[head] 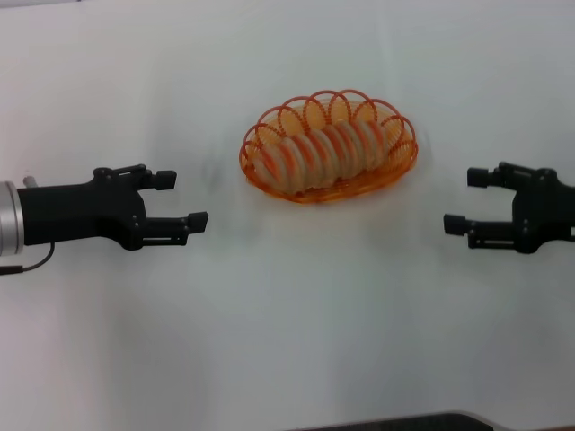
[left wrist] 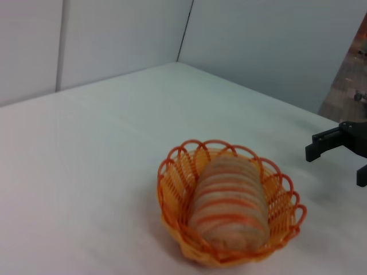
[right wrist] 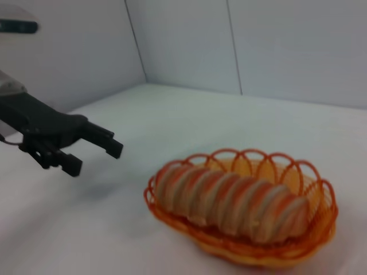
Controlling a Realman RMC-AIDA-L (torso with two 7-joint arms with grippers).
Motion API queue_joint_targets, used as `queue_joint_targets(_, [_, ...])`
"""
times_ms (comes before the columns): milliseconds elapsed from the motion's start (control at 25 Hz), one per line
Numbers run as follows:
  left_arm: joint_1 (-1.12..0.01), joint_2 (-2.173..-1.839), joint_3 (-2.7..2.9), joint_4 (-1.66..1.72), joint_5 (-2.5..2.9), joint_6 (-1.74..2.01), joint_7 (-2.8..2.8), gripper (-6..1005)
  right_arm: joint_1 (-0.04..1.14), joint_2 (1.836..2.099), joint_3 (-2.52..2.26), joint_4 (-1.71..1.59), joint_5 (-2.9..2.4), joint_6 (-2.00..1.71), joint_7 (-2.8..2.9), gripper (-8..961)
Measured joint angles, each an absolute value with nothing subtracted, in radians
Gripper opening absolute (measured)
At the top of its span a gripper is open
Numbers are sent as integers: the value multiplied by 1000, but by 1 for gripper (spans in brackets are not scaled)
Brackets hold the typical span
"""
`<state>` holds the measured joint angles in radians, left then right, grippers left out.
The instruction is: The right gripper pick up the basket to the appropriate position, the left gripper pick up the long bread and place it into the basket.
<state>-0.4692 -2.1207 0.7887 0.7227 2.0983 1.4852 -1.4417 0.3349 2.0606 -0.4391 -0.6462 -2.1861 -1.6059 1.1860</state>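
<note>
The long bread [head: 325,153] lies lengthwise inside the basket [head: 269,184], which sits on the white counter [head: 287,323]; judged from that, the placing looks done. The left hand [head: 186,197] hangs to the basket's left, fingers spread and empty, well apart from it. The right hand [head: 467,199] hangs to the basket's right, likewise spread and empty, also well apart. Risks from here seem small: a hand swinging inward could catch a rim loop and drag or tip the light basket, and a tilt could roll the round loaf out over the low side. The basket is orange wire, oval, its rim a run of open scalloped loops, walls of thin ribs that a fingertip could snag. The loaf is a ridged pale tan cylinder with orange-red cross stripes and rounded ends, filling most of the basket's length. The counter is plain and matte.
</note>
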Motion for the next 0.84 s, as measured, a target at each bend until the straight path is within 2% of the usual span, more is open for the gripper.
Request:
queue_joint_targets(160, [-463, -2119, 788, 719, 2099, 1486, -1440, 874, 327, 2068, -438, -647, -2219, -1604, 1166, 915])
queue_joint_targets(840, [-464, -2121, 791, 719, 2100, 1461, -1439, 875, 321, 2071, -438, -647, -2231, -1624, 1142, 915])
